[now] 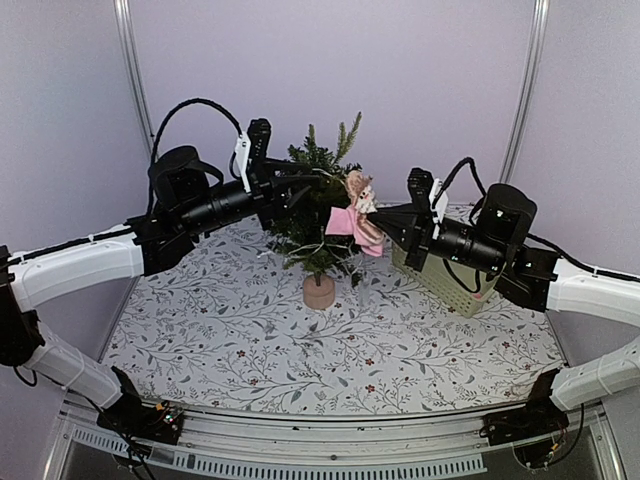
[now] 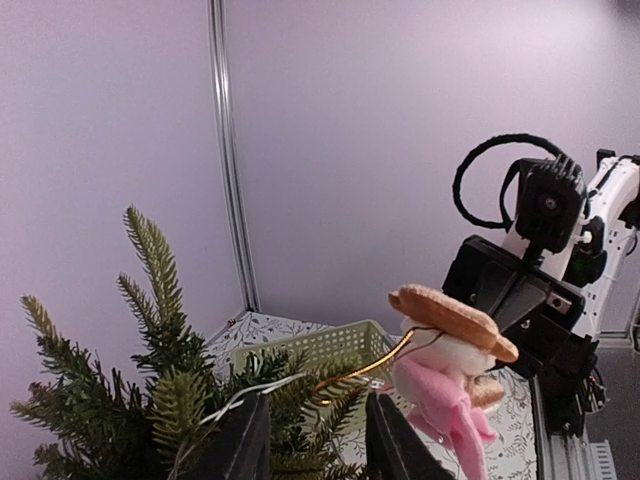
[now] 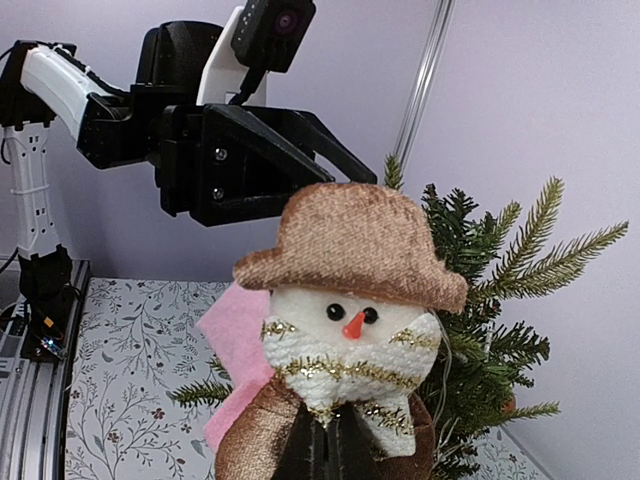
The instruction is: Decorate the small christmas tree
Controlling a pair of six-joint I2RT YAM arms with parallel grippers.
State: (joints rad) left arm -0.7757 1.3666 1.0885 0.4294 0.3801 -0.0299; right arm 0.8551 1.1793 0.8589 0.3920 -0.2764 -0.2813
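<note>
The small christmas tree [image 1: 318, 222] stands mid-table on a tan base [image 1: 319, 291], its dark-green branches filling the lower left of the left wrist view [image 2: 150, 400]. A snowman ornament [image 3: 350, 330] with a brown hat, pink scarf and gold hanging loop [image 2: 380, 365] is held against the tree's right side [image 1: 358, 212]. My right gripper [image 1: 377, 217] is shut on its lower body [image 3: 335, 455]. My left gripper [image 2: 318, 440] is up in the tree's upper left [image 1: 300, 190]. Its jaws stand apart, with branch tips and the end of the gold loop in the gap.
A pale green perforated basket [image 1: 445, 282] sits on the floral tablecloth [image 1: 250, 340] behind the right arm and shows beyond the branches [image 2: 320, 345]. A thin white wire [image 2: 250, 395] runs through the tree. Lilac walls and metal posts [image 1: 132, 70] enclose the back.
</note>
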